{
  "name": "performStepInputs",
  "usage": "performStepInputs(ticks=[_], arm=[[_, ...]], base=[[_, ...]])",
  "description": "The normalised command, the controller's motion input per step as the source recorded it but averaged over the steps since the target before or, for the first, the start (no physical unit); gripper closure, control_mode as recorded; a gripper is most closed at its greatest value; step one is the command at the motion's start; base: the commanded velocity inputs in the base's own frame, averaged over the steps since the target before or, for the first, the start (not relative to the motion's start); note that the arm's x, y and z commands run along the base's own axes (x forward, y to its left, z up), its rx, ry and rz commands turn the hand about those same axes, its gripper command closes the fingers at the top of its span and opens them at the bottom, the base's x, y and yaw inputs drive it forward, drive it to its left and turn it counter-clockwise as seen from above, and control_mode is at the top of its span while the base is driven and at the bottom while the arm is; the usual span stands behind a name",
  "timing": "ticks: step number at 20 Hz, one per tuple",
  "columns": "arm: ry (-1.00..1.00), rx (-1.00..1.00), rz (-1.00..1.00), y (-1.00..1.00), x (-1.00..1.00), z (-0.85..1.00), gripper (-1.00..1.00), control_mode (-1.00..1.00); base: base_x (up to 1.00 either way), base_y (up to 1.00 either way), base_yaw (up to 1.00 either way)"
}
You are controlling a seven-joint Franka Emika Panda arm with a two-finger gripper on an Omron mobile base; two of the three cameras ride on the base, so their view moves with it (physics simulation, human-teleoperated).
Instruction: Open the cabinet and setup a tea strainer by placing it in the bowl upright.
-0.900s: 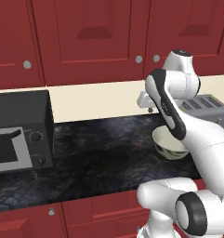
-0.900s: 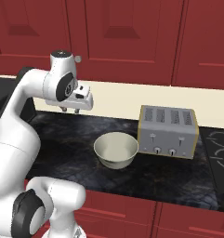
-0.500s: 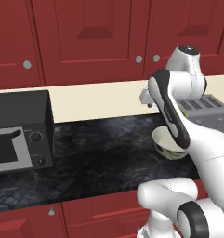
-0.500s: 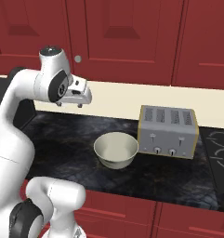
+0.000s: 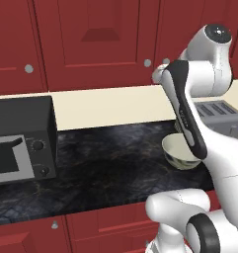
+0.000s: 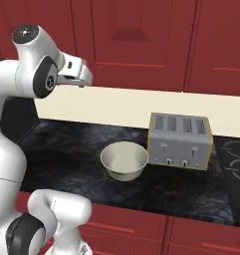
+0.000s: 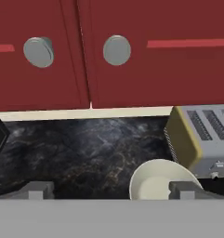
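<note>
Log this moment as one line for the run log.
phase: reaching for cabinet | doors: shut | gripper: open, empty, near knobs | bowl: empty, on counter beside toaster

Dark marbled counter (image 6: 66,149) — carries cream bowl (image 6: 124,160), toaster (image 6: 180,141) just beside, microwave (image 5: 21,141) well apart.

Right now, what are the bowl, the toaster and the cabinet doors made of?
The bowl looks like glazed ceramic: smooth, cream, with a soft sheen. The toaster looks like brushed metal: grey top and front with slots, though its side looks yellowish. The cabinet doors look like painted wood: dark red raised panels with round silvery knobs, probably metal.
</note>
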Motion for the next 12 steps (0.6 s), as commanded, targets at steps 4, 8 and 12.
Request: performStepInputs(ticks=[4,8,12], arm=[[-0.36,0.0,-0.13,-0.04,0.0,0.92,-1.0,-1.0],[-0.1,0.0,-0.06,-0.09,0.0,0.34,-1.0,-1.0],[0.08,0.01,0.0,-0.13,0.21,0.0,-1.0,-1.0]], base=[[0.0,0.0,0.0],[0.0,0.0,0.0],[0.0,0.0,0.0]])
